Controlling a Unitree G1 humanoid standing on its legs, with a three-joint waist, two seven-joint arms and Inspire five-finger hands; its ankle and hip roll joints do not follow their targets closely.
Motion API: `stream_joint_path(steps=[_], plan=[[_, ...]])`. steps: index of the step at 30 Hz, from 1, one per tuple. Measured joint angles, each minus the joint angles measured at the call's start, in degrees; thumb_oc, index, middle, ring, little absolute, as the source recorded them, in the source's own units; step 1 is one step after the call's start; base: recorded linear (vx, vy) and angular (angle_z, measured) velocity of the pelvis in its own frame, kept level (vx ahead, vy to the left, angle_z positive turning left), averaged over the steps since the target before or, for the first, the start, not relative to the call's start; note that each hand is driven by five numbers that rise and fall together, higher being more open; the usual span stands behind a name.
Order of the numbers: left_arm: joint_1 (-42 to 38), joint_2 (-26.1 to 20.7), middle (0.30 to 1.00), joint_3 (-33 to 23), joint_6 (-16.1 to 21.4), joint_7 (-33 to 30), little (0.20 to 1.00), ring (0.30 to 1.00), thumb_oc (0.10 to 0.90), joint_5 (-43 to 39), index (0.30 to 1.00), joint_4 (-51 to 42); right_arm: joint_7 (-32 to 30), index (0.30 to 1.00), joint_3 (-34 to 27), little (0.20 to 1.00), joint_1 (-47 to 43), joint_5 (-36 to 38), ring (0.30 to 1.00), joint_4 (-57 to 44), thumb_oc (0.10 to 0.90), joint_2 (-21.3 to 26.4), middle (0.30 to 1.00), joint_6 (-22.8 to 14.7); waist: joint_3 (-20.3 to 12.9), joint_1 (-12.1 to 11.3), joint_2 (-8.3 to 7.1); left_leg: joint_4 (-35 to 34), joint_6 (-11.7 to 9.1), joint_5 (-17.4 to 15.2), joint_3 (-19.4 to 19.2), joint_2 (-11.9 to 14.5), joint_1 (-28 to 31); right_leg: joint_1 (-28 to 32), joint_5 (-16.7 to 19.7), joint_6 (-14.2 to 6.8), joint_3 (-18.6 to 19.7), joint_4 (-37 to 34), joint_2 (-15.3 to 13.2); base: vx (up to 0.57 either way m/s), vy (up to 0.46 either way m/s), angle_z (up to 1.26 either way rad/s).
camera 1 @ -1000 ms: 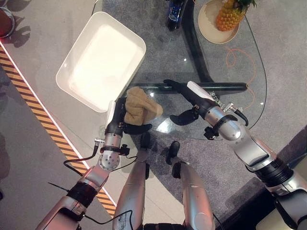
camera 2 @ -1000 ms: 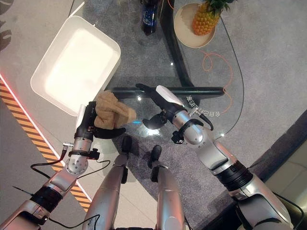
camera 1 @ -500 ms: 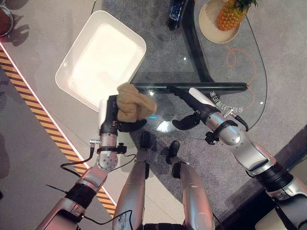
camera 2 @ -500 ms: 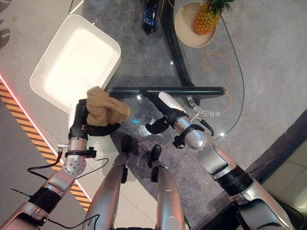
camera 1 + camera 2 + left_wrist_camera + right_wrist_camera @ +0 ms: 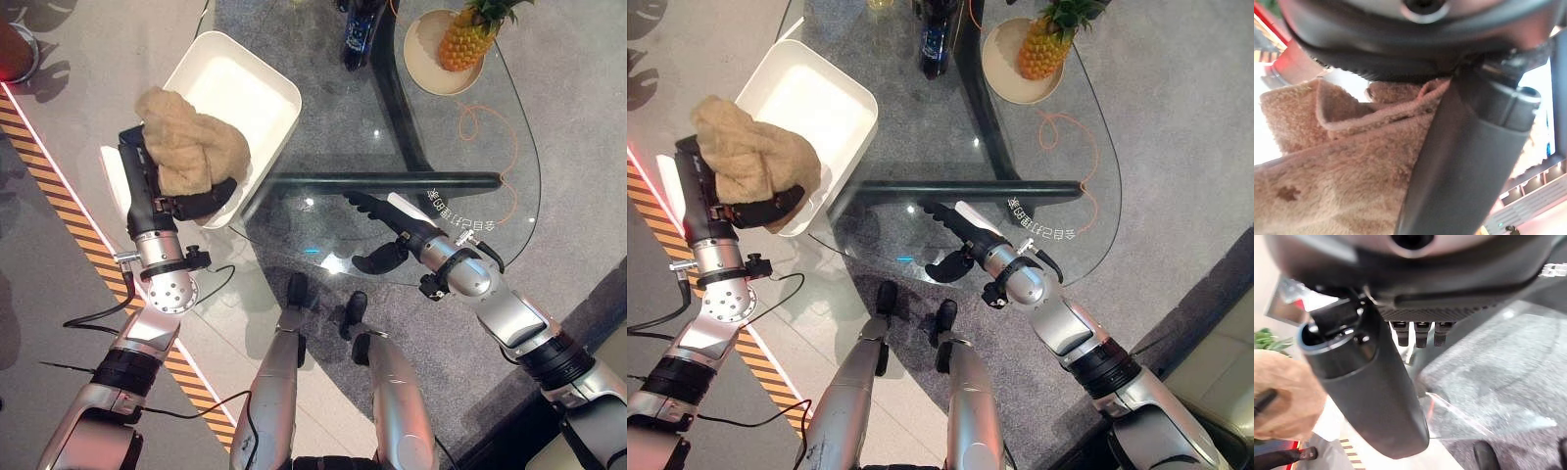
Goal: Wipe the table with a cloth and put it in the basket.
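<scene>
So the left hand (image 5: 147, 186) has its dark fingers curled round the cloth (image 5: 191, 152), a fluffy tan terry thing all bunched up in a lump. It's held up over the near corner of the basket (image 5: 250, 93), which is really a smooth white rectangular tub with rounded corners sitting on the left edge of the worktop (image 5: 490, 225). That worktop is clear rounded glass with a dark bar frame under it. The right hand (image 5: 392, 230) hovers over the glass near its front edge, fingers loose and stretched out, holding nothing. At the far end there's a pineapple (image 5: 468, 34) on a round beige plate (image 5: 423, 59) and a dark bottle (image 5: 358, 34).
</scene>
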State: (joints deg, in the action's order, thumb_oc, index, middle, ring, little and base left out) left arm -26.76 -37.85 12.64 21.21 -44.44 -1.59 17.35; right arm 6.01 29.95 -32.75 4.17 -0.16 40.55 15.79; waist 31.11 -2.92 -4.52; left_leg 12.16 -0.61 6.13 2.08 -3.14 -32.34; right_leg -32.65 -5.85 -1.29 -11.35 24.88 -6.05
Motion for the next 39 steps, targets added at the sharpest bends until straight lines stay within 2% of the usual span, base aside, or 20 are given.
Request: stream_joint_path(steps=[4, 10, 14, 18, 25, 32, 39], plan=[[-3.0, 0.0, 0.300, 0.2, -1.3, -0.8, 0.200, 0.300, 0.100, 0.3, 0.300, 1.5, 0.7, 0.900, 0.6, 0.900, -0.1, 0.4, 0.900, 0.7, 0.800, 0.0, 0.900, 0.1, 0.0, 0.3, 0.01, 0.0, 0.1, 0.1, -1.0, 0.1, -0.9, -1.3, 0.0, 0.0, 0.7, 0.2, 0.1, 0.00, 0.066, -0.07], [-9.6, -0.1, 0.300, 0.8, -4.5, -1.2, 0.200, 0.300, 0.100, 0.3, 0.300, 12.4, 2.0, 0.900, 2.3, 0.900, -1.8, 1.0, 0.900, 2.4, 0.800, 0.0, 0.900, 0.1, 0.0, 1.9, 0.01, 0.0, 0.3, 0.2, -1.4, 0.1, -1.3, -1.8, 0.0, 0.0, 1.1, 0.2, 0.0, 0.00, 0.063, -0.03], [-13.9, -0.1, 0.300, 2.7, -5.0, -1.2, 0.200, 0.300, 0.100, -1.9, 0.300, 19.3, 2.9, 0.900, 4.2, 0.900, -5.1, 1.2, 0.900, 4.0, 0.800, 0.1, 0.900, 0.1, 0.0, 2.9, 0.01, 0.8, 0.3, 0.1, -1.6, 0.1, -2.7, -3.1, 0.0, 0.0, 1.2, 0.5, 0.1, 0.01, 0.069, -0.01], [-16.7, -0.3, 0.300, 3.6, -6.6, -1.2, 0.200, 0.300, 0.100, -3.5, 0.300, 22.8, 2.9, 0.900, 4.3, 0.900, -6.5, 2.3, 0.900, 4.3, 0.800, 0.1, 0.900, 0.1, 0.0, 3.2, 0.01, 1.1, 0.3, 0.0, -2.0, 0.1, -3.7, -4.4, 0.0, 0.0, 1.8, 1.1, 0.1, -0.01, 0.066, -0.04], [-21.5, -1.1, 0.300, 4.8, -8.6, -1.2, 0.200, 0.300, 0.100, -4.5, 0.300, 25.5, 3.0, 0.900, 5.0, 0.900, -7.8, 2.7, 0.900, 5.4, 0.800, 0.2, 0.900, 0.1, 0.0, 3.6, -0.08, 2.5, 0.3, -0.2, -2.3, 0.3, -6.6, -7.1, 0.3, 0.1, 2.2, 1.9, 0.1, 0.00, 0.056, -0.03], [-24.0, -1.5, 0.300, 6.4, -9.8, -0.8, 0.200, 0.300, 0.100, -4.5, 0.300, 28.1, 3.4, 0.900, 6.0, 0.900, -7.8, 2.7, 0.900, 5.5, 0.800, 0.2, 0.900, 0.3, 0.0, 5.5, -0.37, 3.9, 0.6, -0.4, -2.4, 0.2, -9.4, -9.1, 0.7, -0.2, 2.2, 1.9, 0.2, 0.00, 0.020, 0.00], [-26.4, -1.5, 0.300, 7.9, -13.6, 3.6, 0.200, 0.300, 0.100, -5.5, 0.300, 31.0, 3.4, 0.900, 6.7, 0.900, -9.0, 2.7, 0.900, 5.5, 0.800, 0.1, 0.900, 0.3, -0.1, 6.2, -1.13, 4.0, 0.6, -0.5, -2.5, 0.4, -9.8, -9.6, 0.9, -0.1, 2.3, 1.8, 0.3, 0.00, 0.001, 0.00]])
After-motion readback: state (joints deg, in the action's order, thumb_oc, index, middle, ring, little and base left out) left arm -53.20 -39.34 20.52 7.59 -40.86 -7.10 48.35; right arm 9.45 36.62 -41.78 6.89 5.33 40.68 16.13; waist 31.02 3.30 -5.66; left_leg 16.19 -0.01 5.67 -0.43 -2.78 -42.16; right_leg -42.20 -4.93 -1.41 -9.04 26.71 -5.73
